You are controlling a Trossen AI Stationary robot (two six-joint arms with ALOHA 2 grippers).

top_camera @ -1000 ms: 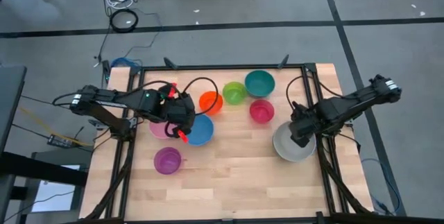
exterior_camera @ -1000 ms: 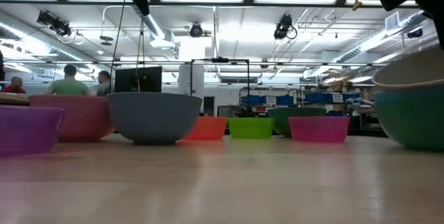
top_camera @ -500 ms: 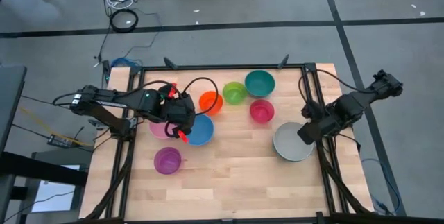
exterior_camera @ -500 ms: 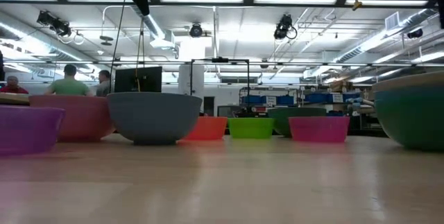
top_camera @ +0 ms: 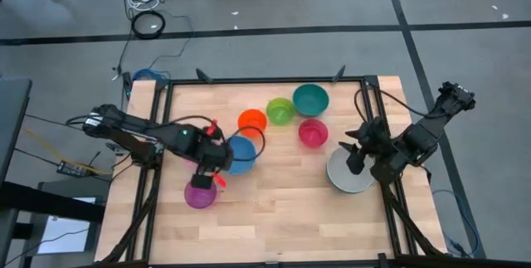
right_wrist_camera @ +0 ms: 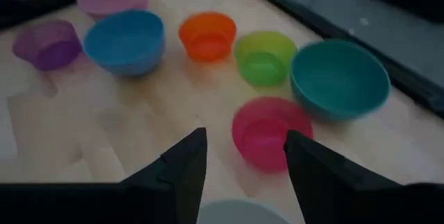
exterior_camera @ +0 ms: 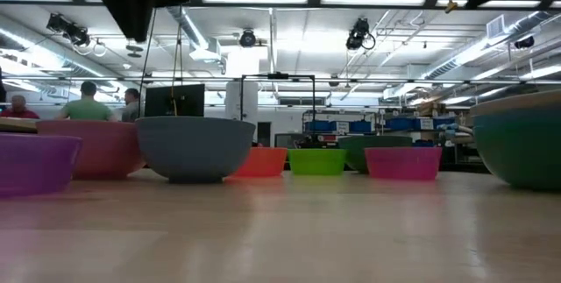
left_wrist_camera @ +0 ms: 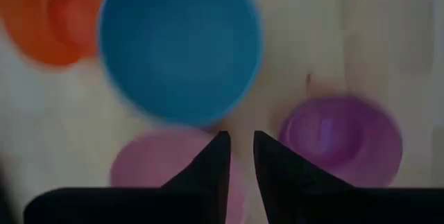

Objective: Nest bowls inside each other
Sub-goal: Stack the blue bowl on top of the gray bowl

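Note:
Several bowls stand rim up on the wooden table. The orange bowl (top_camera: 251, 121), lime bowl (top_camera: 280, 110), teal bowl (top_camera: 310, 99) and magenta bowl (top_camera: 313, 133) are in the far middle. The blue bowl (top_camera: 241, 153), pink bowl (left_wrist_camera: 156, 172) and purple bowl (top_camera: 199, 193) are at the left. The white bowl (top_camera: 347, 173) is at the right. My left gripper (left_wrist_camera: 239, 148) points down above the table between the pink and purple bowls, its fingers a narrow gap apart and empty. My right gripper (right_wrist_camera: 243, 154) is open and empty above the white bowl's far rim, slanting toward the magenta bowl.
In the low view the white bowl (exterior_camera: 526, 138) shows a pale rim over a dark green wall. Black frame rails (top_camera: 372, 127) run along the table's left and right sides. Bare wood (top_camera: 282, 210) lies along the near edge. People sit in the room beyond.
My left gripper has gone down and toward the table's near edge, from over the pink and blue bowls toward the purple bowl, rolling as it went. My right gripper has risen off the white bowl and swung to face the table's left. The bowl's pale rim has sunk lower.

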